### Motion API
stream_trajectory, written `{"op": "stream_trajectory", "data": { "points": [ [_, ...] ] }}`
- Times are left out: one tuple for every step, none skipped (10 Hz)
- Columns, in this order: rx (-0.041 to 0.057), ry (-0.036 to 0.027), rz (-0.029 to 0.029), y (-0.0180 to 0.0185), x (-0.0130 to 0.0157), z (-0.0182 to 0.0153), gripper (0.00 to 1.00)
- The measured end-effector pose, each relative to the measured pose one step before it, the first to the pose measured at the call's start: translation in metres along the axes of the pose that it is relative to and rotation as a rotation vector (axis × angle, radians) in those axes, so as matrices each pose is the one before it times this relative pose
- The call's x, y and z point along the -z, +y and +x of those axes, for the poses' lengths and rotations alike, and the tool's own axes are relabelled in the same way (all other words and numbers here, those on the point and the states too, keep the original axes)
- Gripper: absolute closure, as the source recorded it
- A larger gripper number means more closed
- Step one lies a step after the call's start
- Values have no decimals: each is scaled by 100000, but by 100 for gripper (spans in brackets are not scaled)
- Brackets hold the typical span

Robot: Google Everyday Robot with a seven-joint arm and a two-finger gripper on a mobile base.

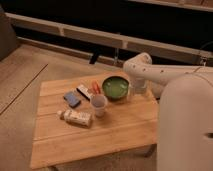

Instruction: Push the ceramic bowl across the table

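Wood planks, pale and running lengthwise, are seen to make up the top of the counter [110, 137], a low rectangular piece viewed from above and at an angle. The ceramic bowl [115, 87] is recorded on the far right part of the counter, near the back edge: round, shallow, green-glazed, darker at the rim, upright. The hand [137, 90] is noted just beside the bowl on its right, low over the planks, at the end of a white arm [160, 74] that reaches in from the right. Contact with the rim cannot be confirmed, and whether the hand is released or clenched cannot be told. A white cup [99, 105] is found upright, near the bowl on its front-left side. A pale bottle [76, 117] is laid on its side to the left of the cup. A flat blue item [72, 99] is set further back, with a small dark-and-white item [83, 92] and an orange item [95, 87] lined up between it and the bowl. A dull brown floor [20, 80] is seen around the counter, crossed by a thin seam at the left. A dark wall is noted behind, with a pale horizontal ledge [75, 35] running across it. The lower right corner is filled by the white robot body [185, 127].
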Motion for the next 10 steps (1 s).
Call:
{"op": "stream_trajectory", "data": {
  "points": [
    [2395, 994, 512, -27, -564, -736, 35],
    [4060, 819, -214, 414, -580, -1148, 35],
    [4694, 544, -949, 985, -445, -1064, 35],
    [3326, 654, -1041, 913, -345, -682, 35],
    [4633, 1562, -2362, 1674, -618, -904, 35],
    [3008, 2581, -3110, 1432, -735, -433, 35],
    [1635, 2033, -2152, 979, -373, 5, 35],
    [1356, 2424, -2046, 973, -249, 304, 35],
    [348, 1990, -900, 521, 132, 643, 35],
    [-1736, 1224, 90, -139, 465, 919, 35]
  ]
}}
